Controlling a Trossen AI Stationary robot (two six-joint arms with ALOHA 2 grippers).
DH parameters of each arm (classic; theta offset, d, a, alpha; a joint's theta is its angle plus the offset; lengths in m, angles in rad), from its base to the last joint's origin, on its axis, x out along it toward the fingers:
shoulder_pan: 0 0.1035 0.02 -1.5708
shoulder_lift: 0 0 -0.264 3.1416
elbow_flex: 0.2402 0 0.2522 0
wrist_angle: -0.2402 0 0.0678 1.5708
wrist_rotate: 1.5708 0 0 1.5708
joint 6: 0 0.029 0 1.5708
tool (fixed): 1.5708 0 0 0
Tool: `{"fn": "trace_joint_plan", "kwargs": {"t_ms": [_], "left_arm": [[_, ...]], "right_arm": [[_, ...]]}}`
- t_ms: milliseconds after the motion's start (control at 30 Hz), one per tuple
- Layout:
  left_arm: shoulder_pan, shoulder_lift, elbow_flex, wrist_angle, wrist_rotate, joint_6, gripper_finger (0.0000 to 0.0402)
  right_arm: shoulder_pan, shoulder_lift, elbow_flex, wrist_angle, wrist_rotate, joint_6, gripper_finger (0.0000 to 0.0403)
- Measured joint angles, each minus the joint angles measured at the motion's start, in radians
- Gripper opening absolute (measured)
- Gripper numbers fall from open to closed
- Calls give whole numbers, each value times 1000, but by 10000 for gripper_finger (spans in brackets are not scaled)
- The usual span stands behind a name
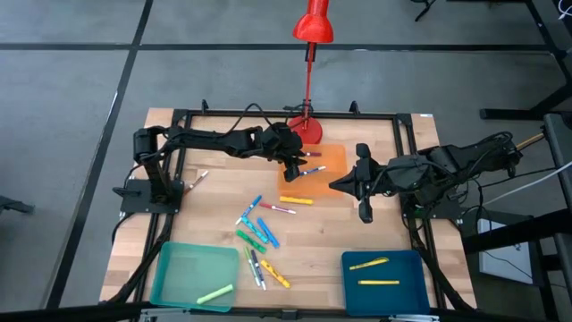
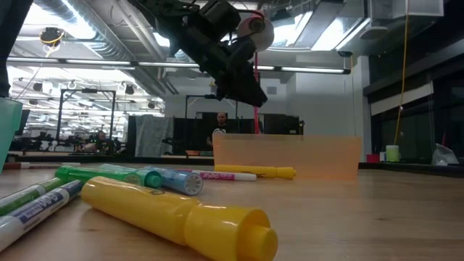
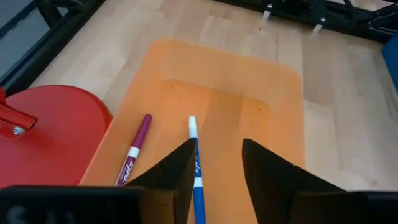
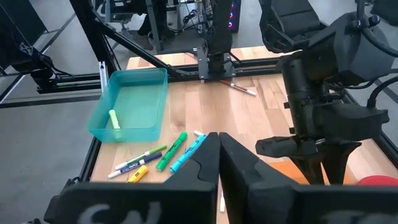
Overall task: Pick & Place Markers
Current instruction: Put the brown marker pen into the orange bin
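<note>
Because its jaws stand parted over the orange tray (image 3: 273, 87), the left gripper (image 3: 217, 168) looks to be letting go of the blue marker (image 3: 196, 168), which lies in that tray beside a magenta marker (image 3: 135, 149), apparently sorted there. More loose markers (image 1: 259, 234) lie on the worktop (image 1: 322, 234) near the tray. The right gripper (image 1: 365, 213), clenched and empty, waits just beside the tray.

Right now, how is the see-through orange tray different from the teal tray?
The translucent orange tray sits at the table's back, under the left gripper; the teal plastic tray sits at the front left corner. The orange tray holds two markers, the teal tray one green highlighter. Both are shallow and rectangular.
</note>
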Motion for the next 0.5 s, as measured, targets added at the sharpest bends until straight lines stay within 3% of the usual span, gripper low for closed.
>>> {"fn": "trace_joint_plan", "kwargs": {"t_ms": [267, 500], "left_arm": [[-3, -95, 0, -79, 83, -38, 140], [-8, -243, 0, -281, 61, -16, 128]], "right_arm": [[0, 0, 0, -1, 0, 0, 11], [0, 0, 0, -1, 0, 3, 5]]}}
